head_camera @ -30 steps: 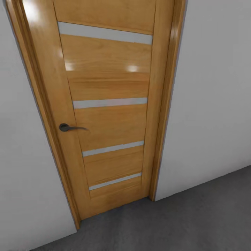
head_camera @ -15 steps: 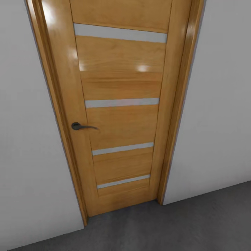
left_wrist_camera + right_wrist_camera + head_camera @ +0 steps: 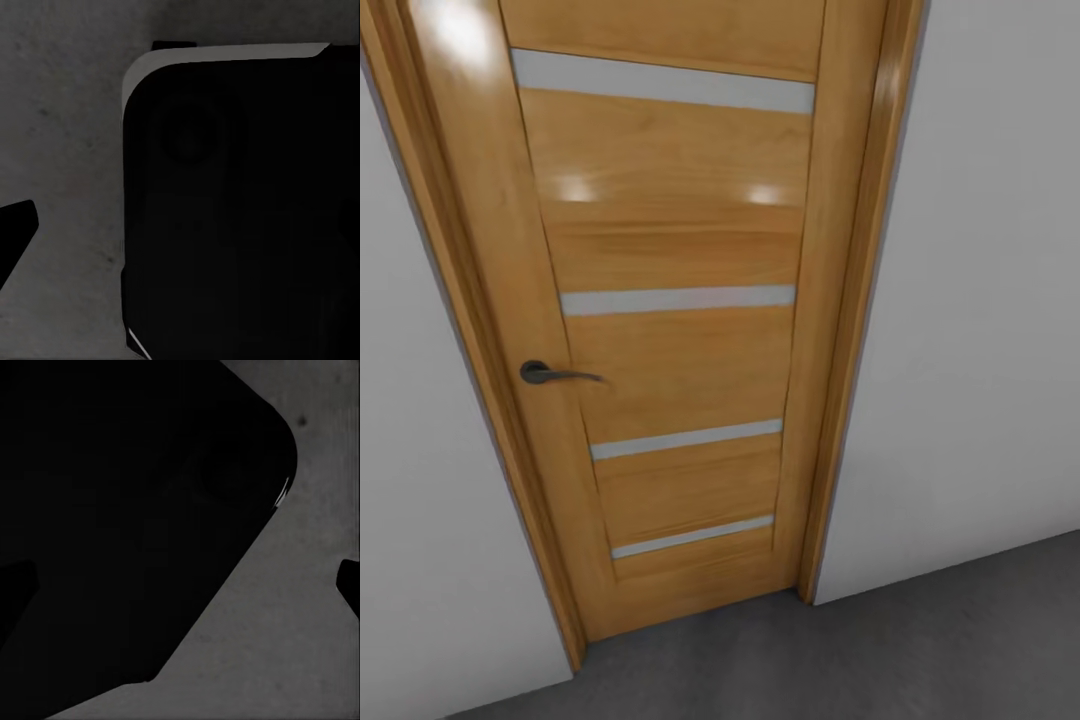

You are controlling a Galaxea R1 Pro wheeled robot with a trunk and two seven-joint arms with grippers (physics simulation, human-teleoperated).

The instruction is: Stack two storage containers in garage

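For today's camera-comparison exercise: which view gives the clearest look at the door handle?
The head view: the dark door handle sits on the wooden door, side-on and unobstructed. The two wrist views face grey floor and dark robot bodywork instead.

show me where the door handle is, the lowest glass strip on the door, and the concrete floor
door handle (image 3: pixel 550 375): head view, on its dark lever.
lowest glass strip (image 3: pixel 692 537): head view, mid-strip.
concrete floor (image 3: pixel 920 650): head view, bare grey patch right of the door.

A large black rounded-corner robot body panel has a thin pale grey edge.
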